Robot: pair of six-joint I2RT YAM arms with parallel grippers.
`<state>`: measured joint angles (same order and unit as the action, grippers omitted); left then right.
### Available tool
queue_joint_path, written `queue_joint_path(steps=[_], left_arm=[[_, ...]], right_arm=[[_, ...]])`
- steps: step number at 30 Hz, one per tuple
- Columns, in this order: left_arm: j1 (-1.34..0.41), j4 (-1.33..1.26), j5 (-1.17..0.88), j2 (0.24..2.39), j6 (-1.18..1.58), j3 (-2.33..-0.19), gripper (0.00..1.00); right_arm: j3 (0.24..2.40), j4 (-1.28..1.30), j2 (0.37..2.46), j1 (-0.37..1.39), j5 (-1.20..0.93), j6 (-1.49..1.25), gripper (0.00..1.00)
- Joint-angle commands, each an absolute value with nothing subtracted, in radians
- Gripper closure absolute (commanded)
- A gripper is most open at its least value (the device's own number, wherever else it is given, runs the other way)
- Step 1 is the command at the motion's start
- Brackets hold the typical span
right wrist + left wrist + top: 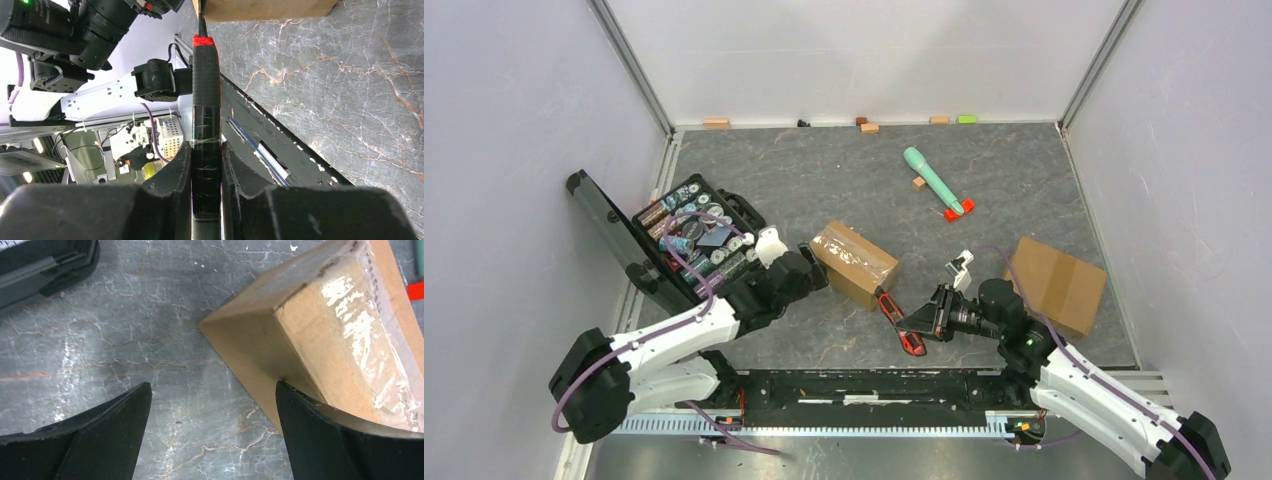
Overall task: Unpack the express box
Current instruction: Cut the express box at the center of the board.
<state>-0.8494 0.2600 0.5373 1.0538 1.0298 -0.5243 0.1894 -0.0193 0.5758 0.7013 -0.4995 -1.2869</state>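
1. While an open tool case [692,238] fills the left of the top view, the left end effector [807,268] stands spread wide, just beside the express box [854,263].
2. That taped box lies mid-frame on the surface [824,180].
3. Right of centre, the right end effector [927,322] pinches a red-and-black cutter [901,322], with the blade tip at the box's edge.
4. A second carton [1056,283] sits at right.
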Motion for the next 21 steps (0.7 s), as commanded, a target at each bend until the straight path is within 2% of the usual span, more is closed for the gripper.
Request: queue_joint_path(steps=[1,10,14,21], left_arm=[[-0.807,0.233,0.469,1.069,0.902,-0.587,0.00],[-0.807,0.431,0.391,0.978,0.818,-0.778,0.00],[-0.807,0.464,0.378,1.069,0.803,-0.864,0.00],[-0.807,0.590,0.493,1.256,0.799,-1.021,0.00]], right_arm=[[0.201,0.060,0.590,0.688,-0.504,-1.250,1.00],[0.254,-0.105,0.714,0.690,-0.523,-1.261,1.00],[0.284,-0.182,0.779,0.707,-0.519,-1.274,1.00],[0.289,-0.325,0.869,0.739,-0.508,-1.324,1.00]])
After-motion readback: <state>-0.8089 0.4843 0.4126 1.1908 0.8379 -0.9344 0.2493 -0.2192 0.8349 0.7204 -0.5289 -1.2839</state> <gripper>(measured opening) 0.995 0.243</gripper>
